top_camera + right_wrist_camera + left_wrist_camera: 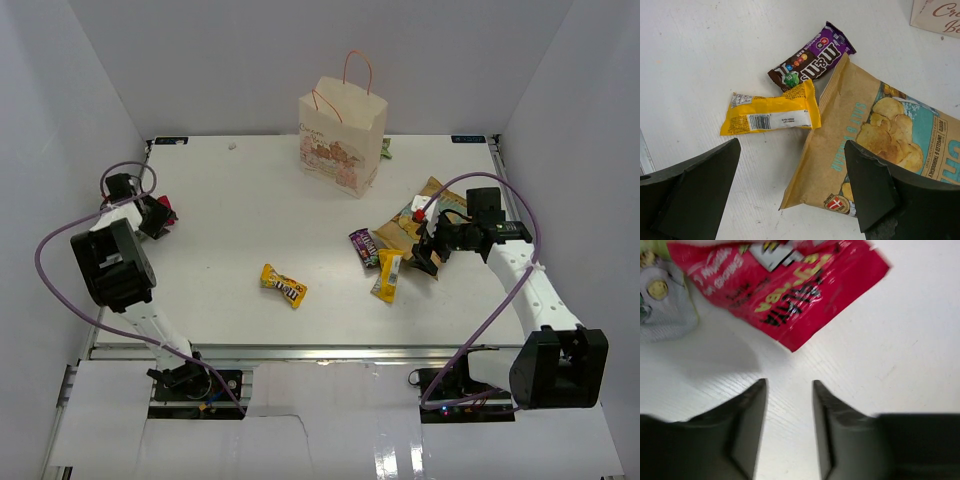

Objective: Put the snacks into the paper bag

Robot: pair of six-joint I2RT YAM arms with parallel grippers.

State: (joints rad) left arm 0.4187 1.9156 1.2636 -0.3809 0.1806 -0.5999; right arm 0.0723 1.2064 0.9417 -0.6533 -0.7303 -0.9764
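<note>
The right gripper [790,200] is hanging with jaws spread wide, and the chip bag [875,145] is lying with its corner between them, seemingly lower, the yellow bar [770,114] touching its edge.

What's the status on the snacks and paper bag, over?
Left hand open, by red packet. Right hand open over chip bag, yellow bar. Purple pack, yellow M&M's pack loose on table. Paper bag upright, far side; nothing blocks it.

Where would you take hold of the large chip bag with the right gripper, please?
Probably its near sealed end, at the free corner. The chip bag lies flat and looks wider than the open right gripper, so come down from above there, pinching the thin seam, clear of the yellow bar by its long edge.
</note>
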